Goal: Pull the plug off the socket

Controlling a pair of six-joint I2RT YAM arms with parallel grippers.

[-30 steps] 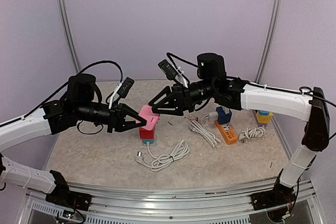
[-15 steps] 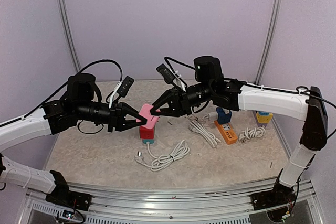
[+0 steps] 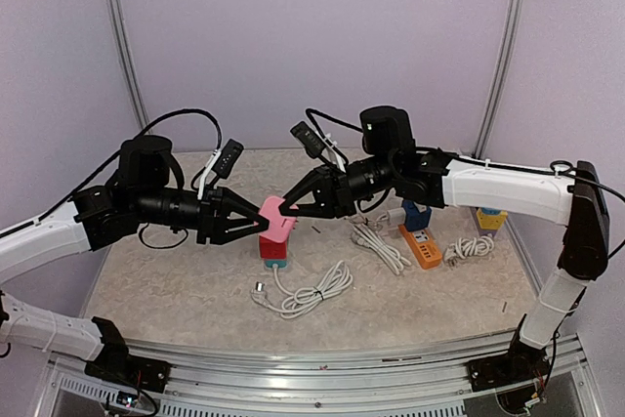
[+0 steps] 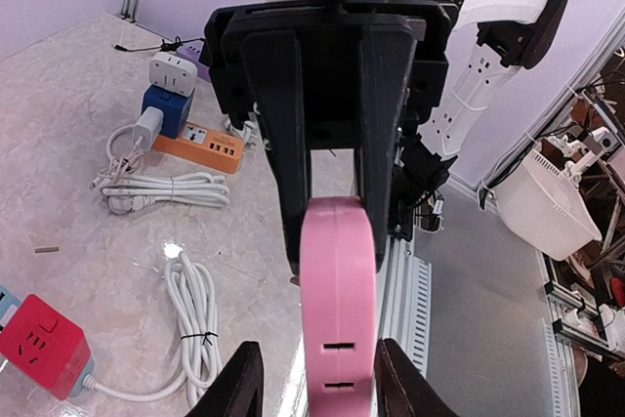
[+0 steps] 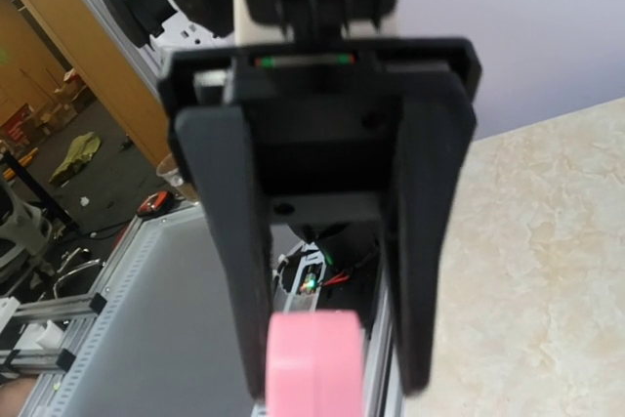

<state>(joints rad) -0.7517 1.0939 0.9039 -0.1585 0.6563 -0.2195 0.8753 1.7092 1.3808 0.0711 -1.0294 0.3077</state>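
Note:
A pink plug block hangs in the air above the table, with two slots showing on its near face. My left gripper is partly open around its left end, and its fingertips flank it in the left wrist view. My right gripper comes from the right and its jaws straddle the other end of the block. In the right wrist view one finger touches the block and a gap shows at the other finger. The plug and socket are apart.
A red cube socket on a teal base sits on the table below the pink block, with a coiled white cord. An orange power strip, a blue cube and more white cable lie to the right.
My right gripper has closed its jaws around the pink block's end. My left arm has drawn back slightly to the left, its jaws still around the block.

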